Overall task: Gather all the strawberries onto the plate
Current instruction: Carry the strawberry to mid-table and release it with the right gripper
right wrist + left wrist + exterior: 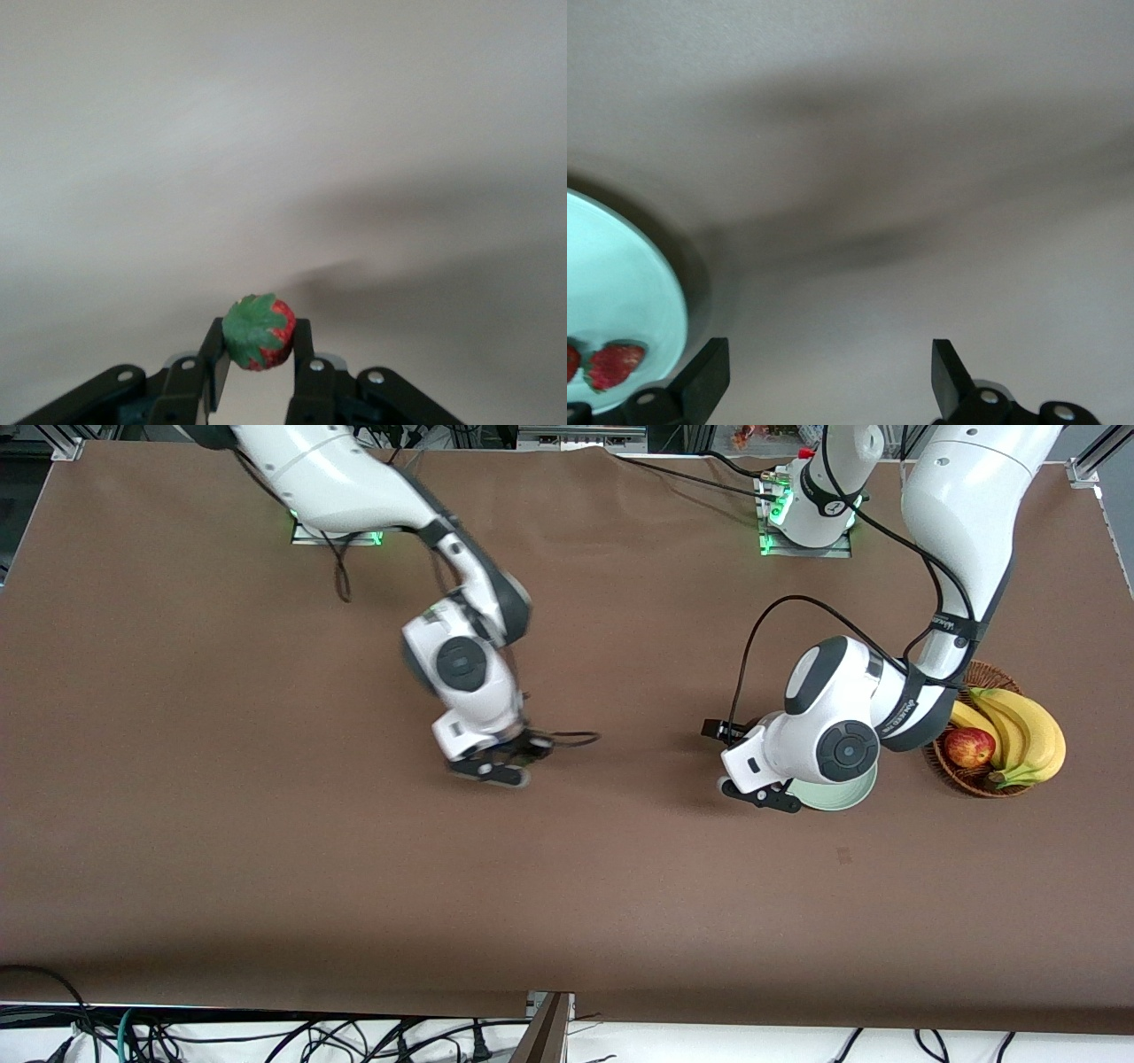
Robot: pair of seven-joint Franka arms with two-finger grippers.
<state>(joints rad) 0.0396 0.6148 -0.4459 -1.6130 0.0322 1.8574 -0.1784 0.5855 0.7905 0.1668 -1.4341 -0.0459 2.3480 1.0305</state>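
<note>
Right pincer [259, 365] grips a strawberry [258, 332] above the bench [266, 824], well apart from the plate [616, 292]. Two berries [616, 366] already lie in the plate; left pincer [830, 376] hangs released beside it, so one delivery seems left

Plate [842, 795] mostly under left arm

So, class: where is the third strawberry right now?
The strawberry is pinched in the right gripper jaws, up over bare table around the middle, well short of the plate at the left arm's end.
</note>
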